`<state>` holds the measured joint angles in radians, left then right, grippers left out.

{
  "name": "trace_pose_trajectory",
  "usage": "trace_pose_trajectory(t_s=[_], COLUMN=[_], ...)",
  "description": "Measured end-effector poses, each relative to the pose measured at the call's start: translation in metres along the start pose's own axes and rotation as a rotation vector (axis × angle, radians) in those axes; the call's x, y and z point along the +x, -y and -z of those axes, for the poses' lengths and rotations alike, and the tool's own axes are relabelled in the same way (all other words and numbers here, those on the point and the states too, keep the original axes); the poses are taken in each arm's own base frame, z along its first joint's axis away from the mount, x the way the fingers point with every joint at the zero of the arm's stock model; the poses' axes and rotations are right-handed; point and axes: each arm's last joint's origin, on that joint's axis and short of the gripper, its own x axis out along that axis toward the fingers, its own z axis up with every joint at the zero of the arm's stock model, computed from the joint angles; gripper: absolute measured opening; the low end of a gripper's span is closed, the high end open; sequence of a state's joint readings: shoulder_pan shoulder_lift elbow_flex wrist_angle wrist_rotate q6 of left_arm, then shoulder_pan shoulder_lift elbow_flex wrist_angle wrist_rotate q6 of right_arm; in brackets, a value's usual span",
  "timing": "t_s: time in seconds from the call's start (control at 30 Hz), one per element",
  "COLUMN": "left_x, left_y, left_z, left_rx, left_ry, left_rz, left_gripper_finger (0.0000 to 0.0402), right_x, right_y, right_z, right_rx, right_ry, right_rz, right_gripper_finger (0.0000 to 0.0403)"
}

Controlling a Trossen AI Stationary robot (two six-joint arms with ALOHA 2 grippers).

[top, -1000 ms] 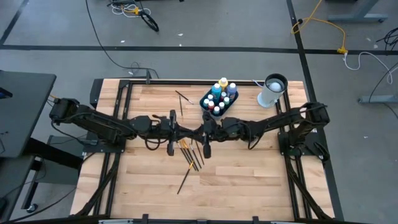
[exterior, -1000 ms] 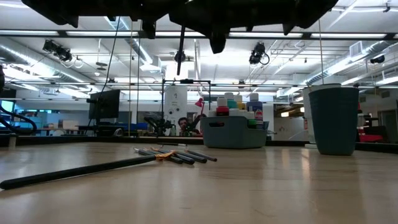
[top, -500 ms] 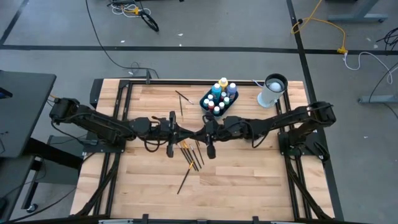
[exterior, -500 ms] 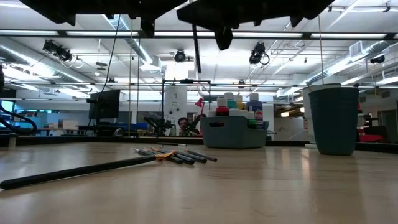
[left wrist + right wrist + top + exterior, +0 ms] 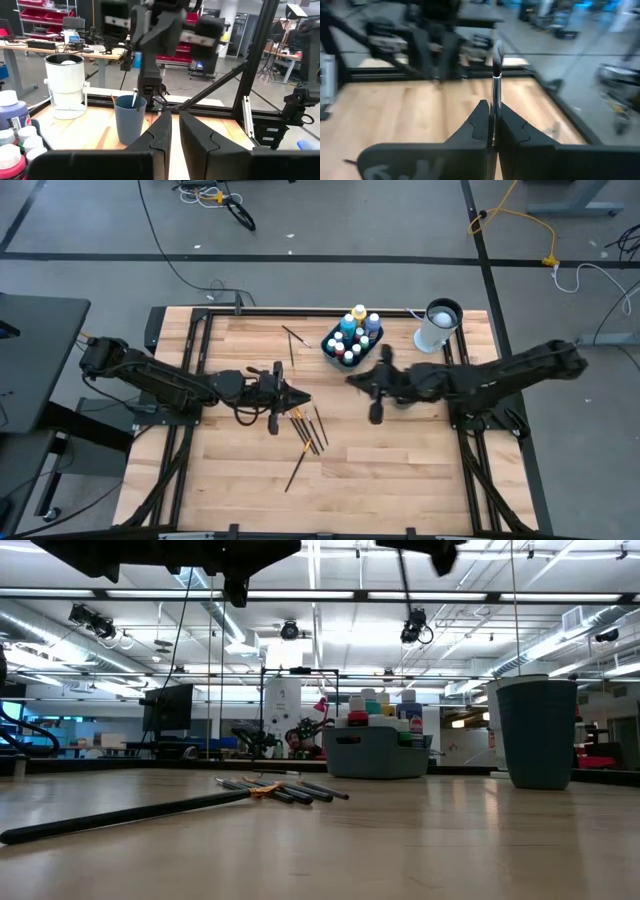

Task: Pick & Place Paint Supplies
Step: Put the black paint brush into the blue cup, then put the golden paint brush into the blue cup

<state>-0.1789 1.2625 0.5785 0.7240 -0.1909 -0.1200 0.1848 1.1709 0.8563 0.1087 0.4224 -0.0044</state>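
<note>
Your right gripper (image 5: 492, 131) has its fingers pinched shut on a thin paintbrush (image 5: 496, 82), which stands straight up out of them. In the overhead view that gripper (image 5: 352, 379) hangs over the wooden table (image 5: 400, 470), just beside the dark bin (image 5: 352, 346) of paint bottles (image 5: 348, 340), between the bin and the loose brushes (image 5: 310, 430).

Your left gripper (image 5: 172, 137) holds nothing; its fingers sit narrow with a slim gap between them. From above it (image 5: 303, 398) is right at the bin-side end of the scattered brushes.

One long brush (image 5: 297, 468) lies farther from the bin than the cluster, and another (image 5: 293, 336) rests just beside the bin. The white cup (image 5: 437, 326) stands beyond the bin, near the table's corner.
</note>
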Motion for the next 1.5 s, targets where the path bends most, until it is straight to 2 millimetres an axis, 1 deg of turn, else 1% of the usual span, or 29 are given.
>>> trace_pose_trajectory(t_s=[0.13, 0.23, 0.3, 0.37, 0.4, 0.53, 0.67, 0.73, 0.83, 1.03, 1.13, 1.23, 1.4, 1.5], left_x=[-0.001, -0.001, -0.001, -0.001, -0.001, -0.001, -0.001, -0.001, -0.001, -0.001, -0.001, -0.001, -0.001, -0.001], left_y=[0.003, 0.003, 0.003, 0.003, 0.003, 0.002, 0.002, 0.002, 0.002, 0.002, 0.002, 0.002, 0.002, 0.001], left_z=[0.001, 0.001, 0.001, 0.001, 0.001, 0.000, 0.000, 0.000, 0.000, 0.000, 0.000, 0.000, 0.003, 0.007], left_rx=[0.001, 0.009, 0.016, 0.016, 0.016, 0.016, 0.024, 0.027, 0.027, 0.028, 0.030, 0.030, 0.033, 0.028], left_ry=[-0.007, -0.008, -0.007, -0.006, -0.005, 0.000, 0.003, 0.003, 0.003, 0.003, 0.003, 0.002, -0.025, -0.063], left_rz=[0.010, 0.012, 0.009, 0.002, -0.001, -0.021, -0.022, -0.022, -0.022, -0.022, -0.022, -0.022, -0.025, -0.029], left_gripper_finger=[0.0045, 0.0045, 0.0045, 0.0045, 0.0045, 0.0045, 0.0045, 0.0045, 0.0045, 0.0045, 0.0045, 0.0045, 0.0045, 0.0045], right_x=[-0.034, -0.057, -0.072, -0.084, -0.088, -0.096, -0.096, -0.094, -0.093, -0.092, -0.091, -0.091, -0.092, -0.090], right_y=[0.013, 0.024, 0.031, 0.037, 0.039, 0.042, 0.042, 0.042, 0.041, 0.041, 0.042, 0.042, 0.040, 0.037], right_z=[0.022, 0.033, 0.037, 0.040, 0.046, 0.071, 0.097, 0.104, 0.109, 0.106, 0.099, 0.086, 0.068, 0.063], right_rx=[0.026, 0.026, 0.061, 0.090, 0.091, 0.102, 0.074, 0.070, 0.058, 0.043, 0.012, 0.021, 0.058, 0.045], right_ry=[-0.020, -0.057, -0.078, -0.069, -0.081, -0.120, -0.165, -0.166, -0.165, -0.129, -0.064, 0.051, 0.230, 0.284], right_rz=[0.125, 0.119, 0.117, 0.119, 0.120, 0.121, 0.126, 0.127, 0.126, 0.133, 0.157, 0.172, 0.085, 0.010], right_gripper_finger=[0.0012, 0.0012, 0.0012, 0.0012, 0.0012, 0.0012, 0.0012, 0.0018, 0.0040, 0.0087, 0.0106, 0.0123, 0.0150, 0.0164])
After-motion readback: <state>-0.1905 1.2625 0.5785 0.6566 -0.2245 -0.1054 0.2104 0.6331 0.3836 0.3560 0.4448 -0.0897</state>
